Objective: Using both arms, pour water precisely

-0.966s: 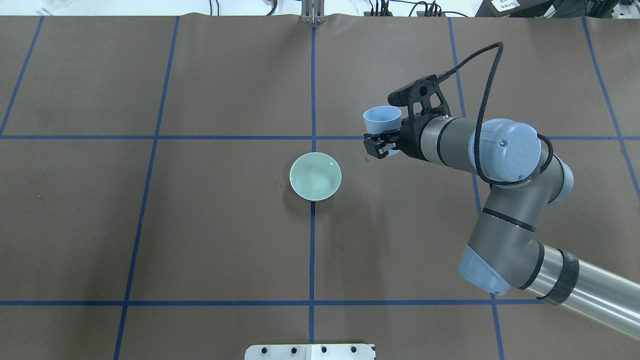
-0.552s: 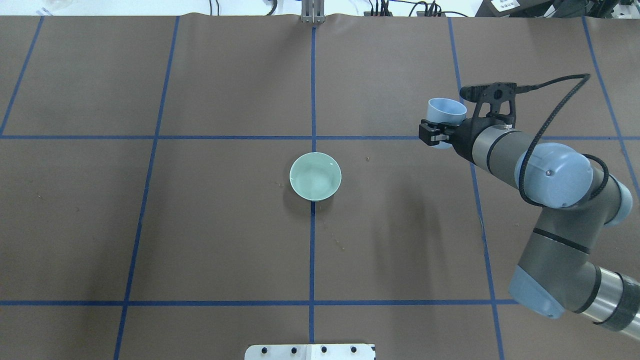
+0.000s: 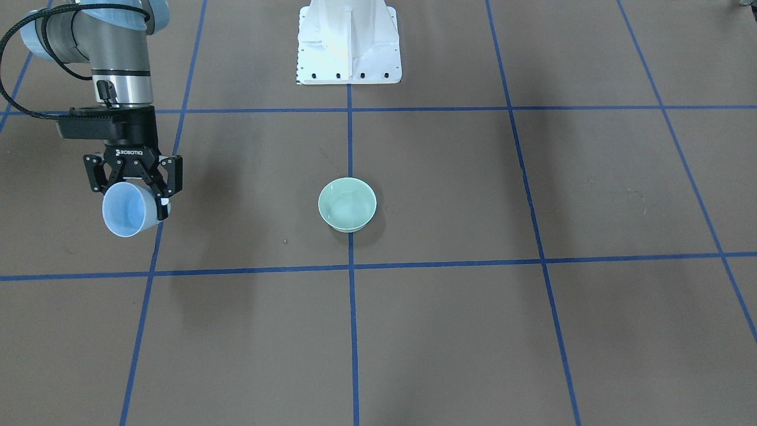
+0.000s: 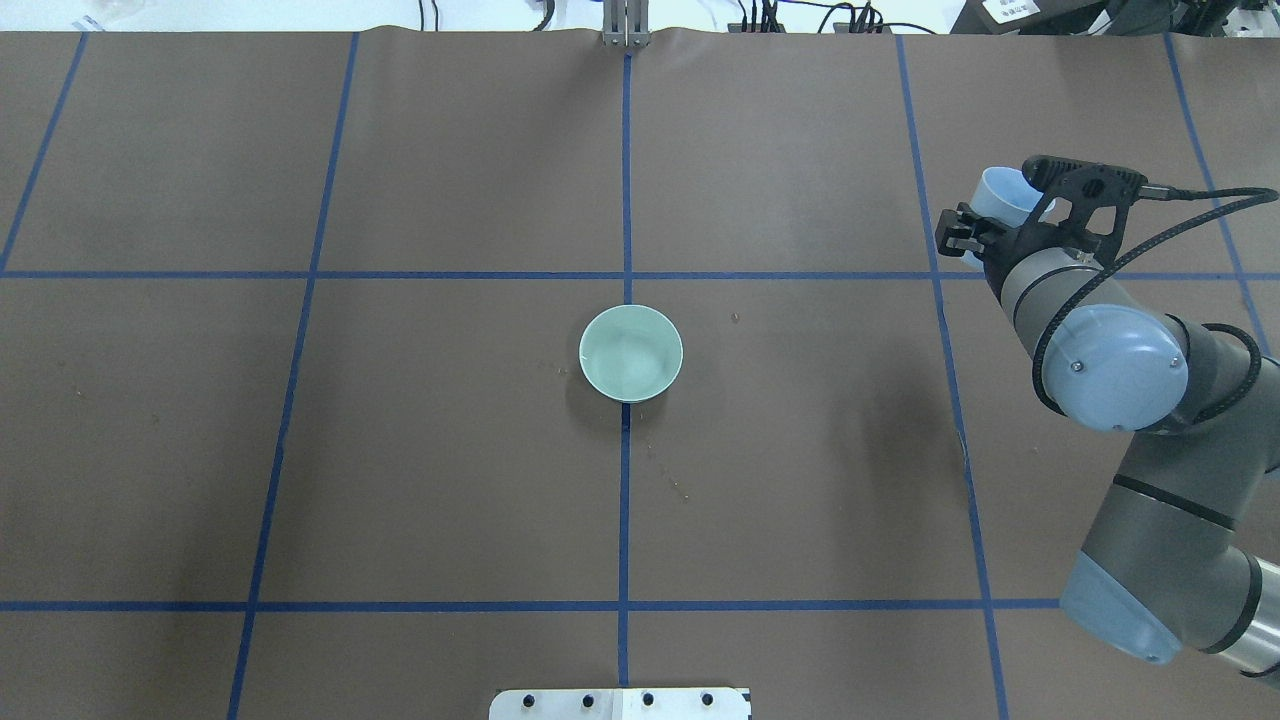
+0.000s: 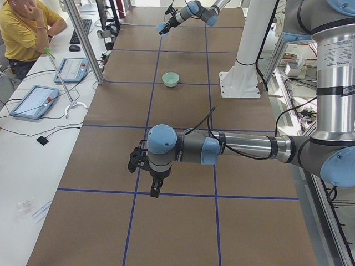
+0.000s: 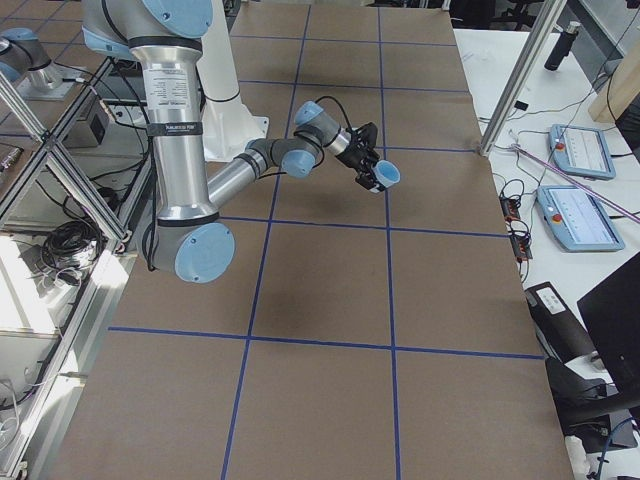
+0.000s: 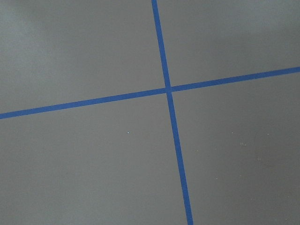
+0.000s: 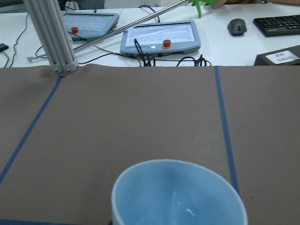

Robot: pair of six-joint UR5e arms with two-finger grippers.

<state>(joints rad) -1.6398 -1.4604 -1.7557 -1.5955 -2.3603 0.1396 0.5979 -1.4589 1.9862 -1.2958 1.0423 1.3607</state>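
Observation:
My right gripper (image 3: 131, 198) is shut on a pale blue cup (image 3: 124, 216) and holds it above the table, far to the right of the bowl in the overhead view (image 4: 1010, 195). The right wrist view looks into the cup (image 8: 178, 192), which holds only a few glints of water (image 8: 187, 212). A pale green bowl (image 4: 631, 353) stands at the table's middle on the blue centre line, with faint ripples of water (image 3: 349, 210) inside. My left gripper (image 5: 136, 160) shows only in the exterior left view, high over bare table; it is open.
The white pedestal (image 3: 349, 41) stands at the robot's side of the table. An aluminium post (image 8: 49, 37) and tablets (image 8: 159, 37) line the far edge beyond the cup. A seated person (image 5: 28, 27) is at that side. Blue tape lines (image 7: 168, 89) cross the brown table.
My right arm has swung to the right and slightly away with the cup, from close beside the bowl to the table's right part. The bowl has not moved.

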